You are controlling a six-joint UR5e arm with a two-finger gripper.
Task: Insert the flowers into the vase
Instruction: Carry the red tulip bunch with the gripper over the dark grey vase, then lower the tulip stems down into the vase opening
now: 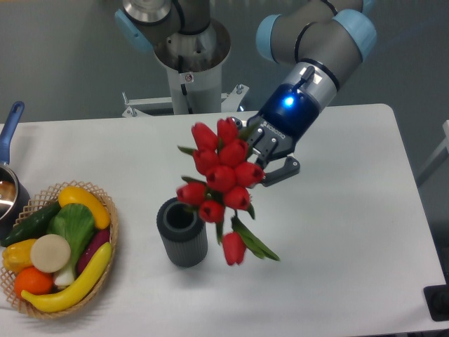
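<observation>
White tabletop (351, 232) fills most of the view, with grey floor behind it. Over its middle the gripper (270, 151) hangs tilted, a blue light glowing on its wrist, its fingers clamped on the flowers (221, 179) near their stems; the buds cover the fingertips, so the exact grip is hard to make out. The lettering on the gripper body reads ROBOTIQ. The flowers are in the air, slightly blurred, their lowest bud and green leaves hanging just right of the vase (182, 232), with a few buds overlapping its mouth in this view. The vase stands upright on the table, its hollow mouth showing.

Well to the left sits a wicker basket (109, 246) of toy fruit and vegetables: bananas, a cucumber, an orange and a white round piece. Beyond it, a pot (10, 189) with a blue handle is cut off by the left edge. Behind the table stands the arm's base (189, 53), bearing a small unreadable label. Something dark is cut off at the lower right corner.
</observation>
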